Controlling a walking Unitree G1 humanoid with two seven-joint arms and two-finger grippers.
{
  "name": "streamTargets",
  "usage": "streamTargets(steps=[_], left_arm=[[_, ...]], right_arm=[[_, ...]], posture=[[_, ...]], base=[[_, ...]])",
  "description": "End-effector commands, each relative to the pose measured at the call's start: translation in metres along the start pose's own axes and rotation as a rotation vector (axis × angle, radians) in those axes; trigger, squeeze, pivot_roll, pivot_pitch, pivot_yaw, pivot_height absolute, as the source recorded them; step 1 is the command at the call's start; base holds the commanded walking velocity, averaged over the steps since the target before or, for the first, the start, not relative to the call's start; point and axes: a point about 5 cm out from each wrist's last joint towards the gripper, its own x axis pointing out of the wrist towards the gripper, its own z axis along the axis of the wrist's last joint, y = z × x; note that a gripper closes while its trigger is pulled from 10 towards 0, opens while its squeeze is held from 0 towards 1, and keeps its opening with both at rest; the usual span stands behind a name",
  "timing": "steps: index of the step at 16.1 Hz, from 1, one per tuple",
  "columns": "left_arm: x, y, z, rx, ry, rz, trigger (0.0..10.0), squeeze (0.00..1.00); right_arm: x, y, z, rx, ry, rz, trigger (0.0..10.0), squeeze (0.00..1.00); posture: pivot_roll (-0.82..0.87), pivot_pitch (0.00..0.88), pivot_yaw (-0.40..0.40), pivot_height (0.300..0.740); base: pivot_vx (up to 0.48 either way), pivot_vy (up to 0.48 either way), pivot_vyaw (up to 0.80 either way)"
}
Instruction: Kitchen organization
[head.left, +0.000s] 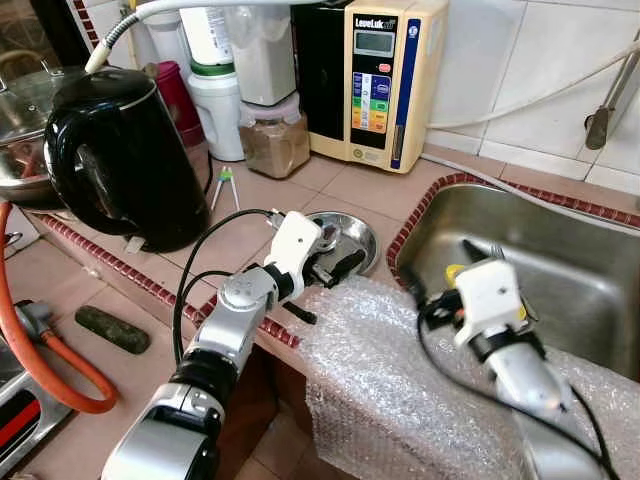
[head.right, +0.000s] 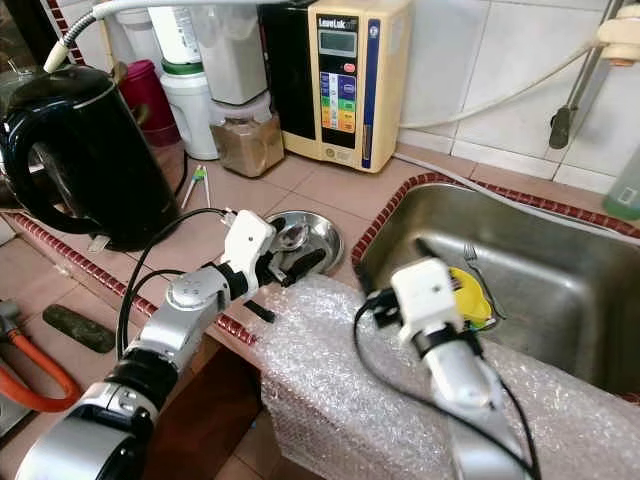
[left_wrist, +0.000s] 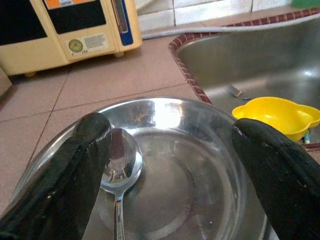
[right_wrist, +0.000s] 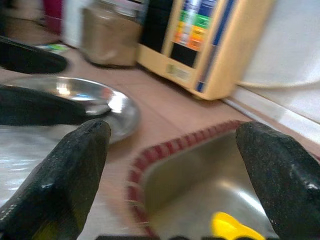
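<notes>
Spoon (left_wrist: 119, 165): handle cut off by the left wrist view's edge; in the eye views mostly hidden behind the left pincer (head.left: 335, 262).
Yellow cup (head.right: 468, 296): partly hidden behind the right pincer (head.right: 425, 262).
Fork (head.right: 474, 262): its tines and much of its handle show in the sink (head.right: 560, 250).
Right wrist view: blurred; the jar (right_wrist: 111, 35) is smeared.
Kettle (head.right: 85, 150): wholly within the left eye view.
Pot (head.left: 25, 120): largely behind the kettle.

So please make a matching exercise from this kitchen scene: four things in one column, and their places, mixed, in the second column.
Things:
1. spoon
2. yellow bowl
3. black kettle
4. bubble wrap

Places:
a. over the counter's front edge
b. in the steel plate
c. on the counter, at the robot's left
d. in the sink

Pairs: 1-b, 2-d, 3-c, 4-a
</notes>
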Motion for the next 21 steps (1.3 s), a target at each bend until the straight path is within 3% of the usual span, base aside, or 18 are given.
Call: streamTargets(steps=[1, 3, 7, 8, 9, 10, 11, 12, 13, 14, 21], left_arm=[[-0.001, 0.005, -0.003, 0.017, 0.043, 0.004, 10.0, 0.00], [-0.003, 0.009, -0.008, 0.041, 0.086, 0.017, 10.0, 0.00], [-0.005, 0.013, -0.025, 0.078, 0.240, 0.043, 9.4, 0.00], [-0.004, 0.010, -0.027, 0.079, 0.255, 0.029, 8.5, 0.00], [-0.002, 0.009, -0.027, 0.086, 0.265, 0.027, 5.9, 0.00], [-0.001, 0.008, -0.027, 0.096, 0.286, 0.025, 4.7, 0.00], [0.000, 0.009, -0.026, 0.098, 0.291, 0.030, 4.5, 0.00], [0.002, 0.009, -0.025, 0.100, 0.295, 0.031, 2.5, 0.00], [0.003, 0.009, -0.024, 0.101, 0.297, 0.031, 2.4, 0.00], [0.005, 0.008, -0.023, 0.095, 0.303, 0.031, 0.2, 0.00], [0.012, 0.001, -0.026, 0.094, 0.341, 0.063, 0.0, 0.00]], right_arm=[[-0.003, 0.012, 0.007, 0.017, -0.017, 0.077, 10.0, 0.00], [-0.010, 0.026, 0.011, 0.031, -0.015, 0.183, 10.0, 0.00], [-0.013, 0.028, 0.012, 0.025, 0.005, 0.212, 10.0, 0.00], [-0.014, 0.027, 0.013, 0.024, 0.008, 0.212, 10.0, 0.00], [-0.013, 0.027, 0.014, 0.027, 0.008, 0.210, 10.0, 0.00], [-0.013, 0.029, 0.014, 0.027, 0.010, 0.213, 10.0, 0.00], [-0.013, 0.029, 0.014, 0.027, 0.011, 0.215, 10.0, 0.00], [-0.013, 0.030, 0.014, 0.018, 0.015, 0.222, 10.0, 0.00], [-0.013, 0.031, 0.014, 0.014, 0.016, 0.224, 10.0, 0.00], [-0.011, 0.030, 0.015, 0.012, 0.017, 0.219, 10.0, 0.00], [-0.009, 0.029, 0.013, -0.008, 0.028, 0.208, 10.0, 0.00]], posture=[[-0.06, 0.000, 0.098, 0.740], [-0.06, 0.000, 0.094, 0.740], [-0.07, 0.000, 0.099, 0.740], [-0.08, 0.000, 0.102, 0.740], [-0.08, 0.000, 0.103, 0.740], [-0.08, 0.000, 0.104, 0.740], [-0.08, 0.000, 0.104, 0.740], [-0.08, 0.000, 0.106, 0.740], [-0.08, 0.000, 0.108, 0.740], [-0.08, 0.000, 0.110, 0.740], [-0.07, 0.000, 0.111, 0.740]], base=[[0.000, 0.000, 0.00], [0.000, 0.000, 0.00], [0.000, 0.000, 0.00], [0.000, 0.000, 0.00], [0.000, 0.000, 0.00], [0.000, 0.000, 0.00], [0.000, 0.000, 0.00], [0.000, 0.000, 0.00], [0.000, 0.000, 0.00], [0.000, 0.000, 0.00], [0.000, 0.000, 0.00]])
